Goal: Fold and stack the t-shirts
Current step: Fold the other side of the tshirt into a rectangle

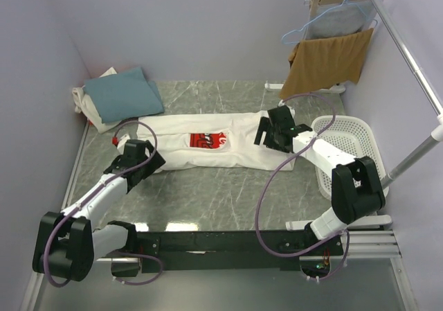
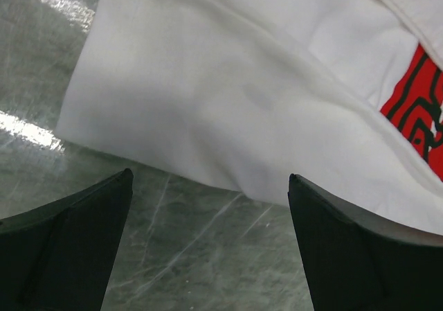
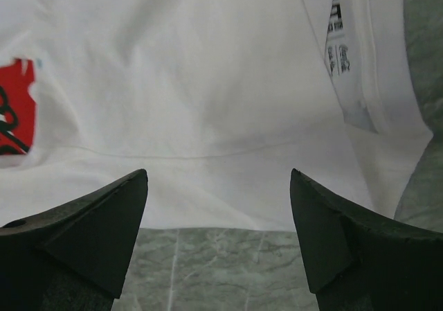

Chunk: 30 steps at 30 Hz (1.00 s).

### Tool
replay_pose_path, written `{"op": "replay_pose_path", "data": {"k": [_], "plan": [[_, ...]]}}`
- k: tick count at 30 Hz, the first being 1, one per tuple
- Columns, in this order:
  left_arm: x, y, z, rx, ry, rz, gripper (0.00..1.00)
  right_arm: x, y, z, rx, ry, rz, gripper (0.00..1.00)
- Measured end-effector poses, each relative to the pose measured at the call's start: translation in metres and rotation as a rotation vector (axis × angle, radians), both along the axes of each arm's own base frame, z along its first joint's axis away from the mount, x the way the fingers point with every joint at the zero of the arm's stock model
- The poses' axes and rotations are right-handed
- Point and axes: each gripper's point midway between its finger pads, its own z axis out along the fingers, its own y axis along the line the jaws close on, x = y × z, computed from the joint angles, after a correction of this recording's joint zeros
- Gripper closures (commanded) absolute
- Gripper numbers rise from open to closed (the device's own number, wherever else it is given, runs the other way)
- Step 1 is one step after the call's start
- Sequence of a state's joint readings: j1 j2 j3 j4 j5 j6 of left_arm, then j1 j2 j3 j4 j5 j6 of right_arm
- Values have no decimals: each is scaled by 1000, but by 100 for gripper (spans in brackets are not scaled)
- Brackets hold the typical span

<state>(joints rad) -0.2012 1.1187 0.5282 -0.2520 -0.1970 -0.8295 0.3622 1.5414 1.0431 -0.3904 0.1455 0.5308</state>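
Observation:
A white t-shirt with a red chest print lies in a long folded band across the middle of the table. My left gripper is at its left end, open, with the shirt's near edge just beyond the fingertips and bare table between them. My right gripper stands open over the collar end, fingers apart above the hem with nothing held. A folded teal-blue t-shirt rests on an off-white one at the back left.
A white laundry basket stands at the right beside my right arm. Behind it a rack carries a tan-brown cloth and a grey garment, with an empty blue hanger in front. A metal pole slants along the right wall.

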Motion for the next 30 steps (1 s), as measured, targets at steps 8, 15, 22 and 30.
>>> {"op": "replay_pose_path", "data": {"k": [8,15,22,30], "plan": [[5,5,-2,18,-38,28,0,-18,3,-41,3,103,30,11],[19,10,-2,46,-67,45,1,-23,-3,-72,-41,180,17,13],[25,19,-23,60,-7,49,1,-25,-11,-73,-76,175,-12,10],[51,22,-24,67,17,25,1,-38,-32,-75,-172,224,-50,5]]}}
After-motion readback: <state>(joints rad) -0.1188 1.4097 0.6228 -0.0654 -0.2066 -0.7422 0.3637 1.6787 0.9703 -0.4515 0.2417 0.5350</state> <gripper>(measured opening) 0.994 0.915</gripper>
